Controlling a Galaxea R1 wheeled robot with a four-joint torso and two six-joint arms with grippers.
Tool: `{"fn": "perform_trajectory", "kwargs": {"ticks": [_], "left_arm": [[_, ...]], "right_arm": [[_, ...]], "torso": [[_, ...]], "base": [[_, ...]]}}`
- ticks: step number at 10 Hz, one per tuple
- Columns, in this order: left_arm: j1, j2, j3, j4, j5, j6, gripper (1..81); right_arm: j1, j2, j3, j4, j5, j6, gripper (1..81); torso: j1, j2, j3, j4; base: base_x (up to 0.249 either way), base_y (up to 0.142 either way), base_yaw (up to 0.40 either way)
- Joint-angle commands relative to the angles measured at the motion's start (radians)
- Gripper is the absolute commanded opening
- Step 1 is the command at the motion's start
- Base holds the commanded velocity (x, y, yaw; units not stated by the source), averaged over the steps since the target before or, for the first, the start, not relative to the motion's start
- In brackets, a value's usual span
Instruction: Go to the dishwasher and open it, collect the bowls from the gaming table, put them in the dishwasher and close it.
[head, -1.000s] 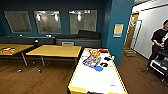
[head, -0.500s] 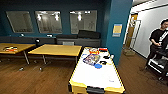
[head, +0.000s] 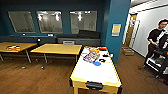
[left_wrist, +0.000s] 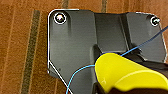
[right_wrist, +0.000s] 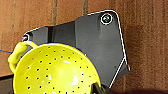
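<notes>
The gaming table (head: 95, 75), long with a pale glossy top and a yellow edge, stands just ahead of me, its short end nearest. A blue bowl (head: 97, 63) lies near its middle, among a colourful box and orange items at the far end. My left gripper (left_wrist: 100, 87) holds a smooth yellow-green bowl (left_wrist: 125, 75) close to the left wrist camera, above the wooden floor. My right gripper (right_wrist: 98, 88) holds a perforated yellow-green bowl (right_wrist: 55, 72) with a loop handle, also above the floor. The dishwasher is out of view.
Two yellow-wood tables (head: 58, 48) stand to the left, the farther one (head: 15, 46) bearing small items. A teal pillar (head: 116, 30) rises behind the gaming table. A person with a control rig (head: 156, 50) stands at the right. Wooden floor (head: 32, 77) stretches left of the table.
The whole head picture has shifted slightly, so the camera has moved a little. The things on the gaming table lie as before.
</notes>
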Motion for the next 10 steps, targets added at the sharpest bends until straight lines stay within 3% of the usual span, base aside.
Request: {"fn": "perform_trajectory", "kwargs": {"ticks": [1, 8, 10], "left_arm": [[-0.035, -0.002, -0.001, 0.000, 0.066, 0.009, 1.0], [-0.035, -0.002, -0.001, 0.001, 0.065, 0.009, 1.0], [-0.035, -0.004, -0.001, 0.000, 0.065, 0.009, 1.0]], "right_arm": [[0.044, -0.014, 0.001, -0.022, -0.047, -0.004, 1.0], [0.048, -0.013, 0.001, -0.025, -0.047, -0.004, 1.0], [0.048, -0.011, 0.001, -0.025, -0.047, -0.004, 1.0]], "torso": [[0.000, 0.000, 0.000, 0.000], [0.000, 0.000, 0.000, 0.000], [0.000, 0.000, 0.000, 0.000]], "base": [[-0.164, 0.000, 0.000], [-0.161, 0.000, 0.000], [-0.056, 0.000, 0.000]]}}
